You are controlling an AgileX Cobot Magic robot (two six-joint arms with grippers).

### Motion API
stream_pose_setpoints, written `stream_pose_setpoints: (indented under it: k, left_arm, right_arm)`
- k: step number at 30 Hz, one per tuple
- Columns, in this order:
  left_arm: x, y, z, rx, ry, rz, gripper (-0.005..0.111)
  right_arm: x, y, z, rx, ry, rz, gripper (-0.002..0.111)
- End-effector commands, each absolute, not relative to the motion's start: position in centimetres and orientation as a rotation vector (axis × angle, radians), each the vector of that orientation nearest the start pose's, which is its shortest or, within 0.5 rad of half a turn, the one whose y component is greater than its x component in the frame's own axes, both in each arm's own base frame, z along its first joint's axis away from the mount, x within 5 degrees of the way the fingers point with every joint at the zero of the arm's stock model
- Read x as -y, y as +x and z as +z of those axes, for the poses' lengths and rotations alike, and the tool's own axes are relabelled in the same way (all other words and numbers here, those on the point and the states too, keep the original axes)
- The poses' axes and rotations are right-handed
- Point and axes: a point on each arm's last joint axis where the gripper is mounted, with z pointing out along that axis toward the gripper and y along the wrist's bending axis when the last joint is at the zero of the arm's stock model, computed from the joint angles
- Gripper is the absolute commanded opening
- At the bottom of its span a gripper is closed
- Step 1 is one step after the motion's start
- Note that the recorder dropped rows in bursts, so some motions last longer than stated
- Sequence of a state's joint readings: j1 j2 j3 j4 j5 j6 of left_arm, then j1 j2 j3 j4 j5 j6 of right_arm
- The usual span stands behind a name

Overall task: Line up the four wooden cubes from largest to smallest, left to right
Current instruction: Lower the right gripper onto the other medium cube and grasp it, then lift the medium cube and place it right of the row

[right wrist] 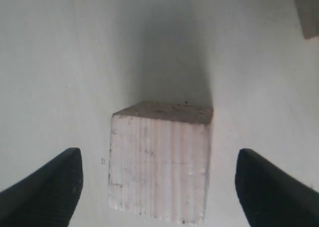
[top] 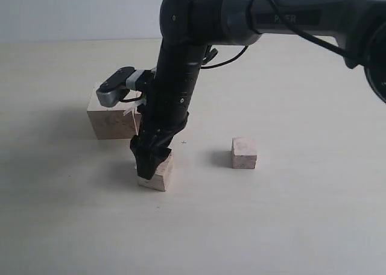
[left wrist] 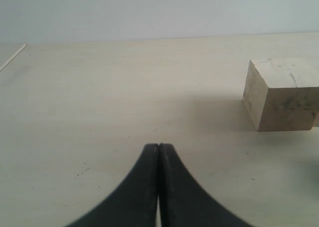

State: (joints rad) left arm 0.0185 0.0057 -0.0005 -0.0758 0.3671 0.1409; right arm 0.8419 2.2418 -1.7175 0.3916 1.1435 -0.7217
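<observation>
My right gripper (top: pixel 149 164) reaches across to the left side and stands open over a mid-sized wooden cube (top: pixel 157 175) that rests on the table. In the right wrist view that cube (right wrist: pixel 160 160) lies between the two spread fingers of the gripper (right wrist: pixel 158 173), apart from both. The largest cube (top: pixel 111 116), with dark scribbles, sits behind it to the left, and shows in the left wrist view (left wrist: pixel 282 94). A small cube (top: pixel 244 152) sits alone to the right. A fourth cube is mostly hidden behind the right arm. My left gripper (left wrist: pixel 158 147) is shut on nothing, high over bare table.
The pale table (top: pixel 289 227) extends all around. The dark right arm (top: pixel 181 76) crosses above the middle and hides the table behind it. A corner of another cube (right wrist: pixel 308 10) shows at the edge of the right wrist view.
</observation>
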Motion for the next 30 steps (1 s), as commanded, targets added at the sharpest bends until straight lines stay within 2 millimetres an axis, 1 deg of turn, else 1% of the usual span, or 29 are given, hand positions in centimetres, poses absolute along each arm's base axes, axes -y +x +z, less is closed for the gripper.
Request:
stream_pose_setpoints:
  k: [1,4,7,9,11,13,14,17,21,24,27,30]
  left_arm:
    - [0.2,5.3,18.1,-1.839,0.071,0.036,0.0]
    - [0.2,5.3,18.1,-1.839,0.071,0.036,0.0]
    - [0.2,5.3,18.1,-1.839,0.071,0.036,0.0]
    - [0.2,5.3,18.1,-1.839,0.071,0.036,0.0]
    - [0.2,5.3,18.1,-1.839,0.071,0.036,0.0]
    - [0.2,5.3,18.1,-1.839,0.071,0.036,0.0]
    - [0.2,5.3,18.1,-1.839,0.071,0.036,0.0]
    - [0.2,5.3,18.1,-1.839,0.071,0.036,0.0]
    - [0.2,5.3,18.1,-1.839,0.071,0.036,0.0]
    - [0.2,5.3,18.1,-1.839,0.071,0.036,0.0]
    - [0.2,5.3,18.1,-1.839,0.071,0.036,0.0]
    - [0.2,5.3,18.1,-1.839,0.071,0.036,0.0]
  right_arm:
    - [-35.5,27.3,13.4,-2.399,-2.01,0.561,0.079]
    - [-35.5,27.5,12.8,-2.4,-2.005,0.552,0.078]
    - [-35.5,27.7,12.8,-2.387,-2.008,0.522,0.071]
    - [-35.3,27.7,12.7,-2.388,-2.023,0.499,0.061]
    - [-35.1,27.7,12.7,-2.422,-2.018,0.471,0.048]
    - [-34.8,27.6,12.6,-2.464,-2.019,0.44,0.033]
    - [-34.6,27.6,12.7,-2.482,-2.03,0.421,0.021]
    - [-33.9,27.4,13.4,-2.496,-2.092,0.36,0.0]
    - [-33.2,28.1,15.5,-2.421,-2.104,0.293,0.0]
    - [-32.0,29.2,17.0,-2.352,-2.113,0.297,0.0]
    - [-29.9,31.1,18.0,-2.349,-2.061,0.323,0.0]
    - [-27.7,33.3,18.2,-2.384,-1.964,0.438,0.0]
